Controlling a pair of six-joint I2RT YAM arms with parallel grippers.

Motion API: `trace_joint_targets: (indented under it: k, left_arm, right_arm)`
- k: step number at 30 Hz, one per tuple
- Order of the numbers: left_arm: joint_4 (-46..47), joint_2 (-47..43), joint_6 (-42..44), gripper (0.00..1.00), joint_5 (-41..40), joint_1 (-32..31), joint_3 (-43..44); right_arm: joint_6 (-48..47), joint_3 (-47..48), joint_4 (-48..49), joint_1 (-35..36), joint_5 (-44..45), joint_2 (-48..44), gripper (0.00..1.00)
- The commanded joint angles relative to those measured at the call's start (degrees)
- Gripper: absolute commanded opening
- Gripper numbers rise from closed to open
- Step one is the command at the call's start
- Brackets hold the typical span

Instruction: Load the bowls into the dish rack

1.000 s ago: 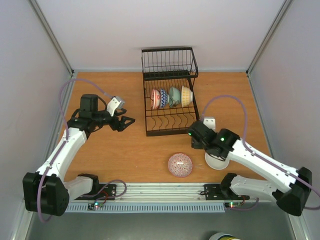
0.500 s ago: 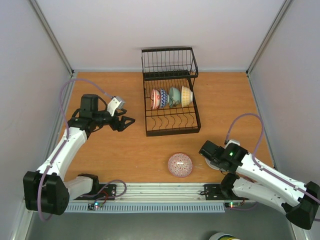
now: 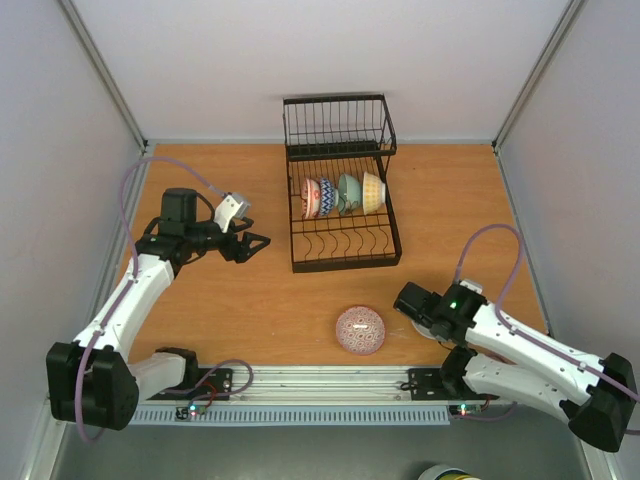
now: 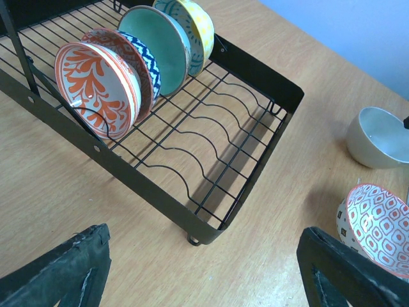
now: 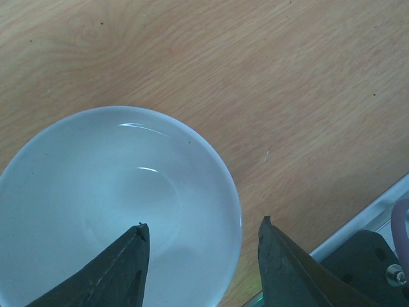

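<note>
Your left gripper (image 3: 258, 245) hangs wide open and empty left of the dish rack (image 3: 345, 265), which holds four bowls (image 3: 340, 193) on edge, so little threatens there. The red-patterned bowl (image 3: 360, 329) sits on the table (image 3: 250, 300) near your right gripper (image 5: 202, 222), whose jaws stand apart astride the rim of the white bowl (image 5: 96, 192), not clamped. Pinch that glossy rim too shallow and the bowl may slip or tip, and a careless lift could knock its red neighbour.
</note>
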Motion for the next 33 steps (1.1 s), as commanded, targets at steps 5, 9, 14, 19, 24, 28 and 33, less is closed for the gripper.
trace_joint_targets:
  k: [5,9,14,19,24,28,33]
  left_arm:
    - [2.2,-0.5,0.6,0.80,0.9,-0.1,-0.3]
    - [2.1,-1.4,0.6,0.80,1.1,-0.1,-0.5]
    - [2.0,-1.9,0.6,0.80,1.3,-0.1,-0.4]
    - [1.8,-2.5,0.5,0.80,1.2,-0.1,-0.4]
    - [1.9,-2.5,0.7,0.80,0.9,-0.1,-0.5]
    - [2.0,-2.3,0.6,0.80,1.0,-0.1,-0.6]
    - [2.0,-2.0,0.6,0.80,0.9,-0.1,-0.5]
  right_arm:
    - [4.4,-1.2,-1.0,0.3,-5.9,3.2,0.51]
    - [4.1,-2.0,1.0,0.2,-6.8,5.8,0.48]
    - [2.1,-3.8,6.7,0.1,-8.6,9.4,0.39]
    - [-0.1,-3.2,9.0,0.2,-8.3,10.2,0.28]
    - [-1.1,-2.7,9.7,0.2,-7.9,10.1,0.18]
    - [-5.1,-1.9,12.9,0.2,-7.3,10.4,0.18]
    - [-13.6,0.9,18.9,0.3,-6.6,13.5,0.19]
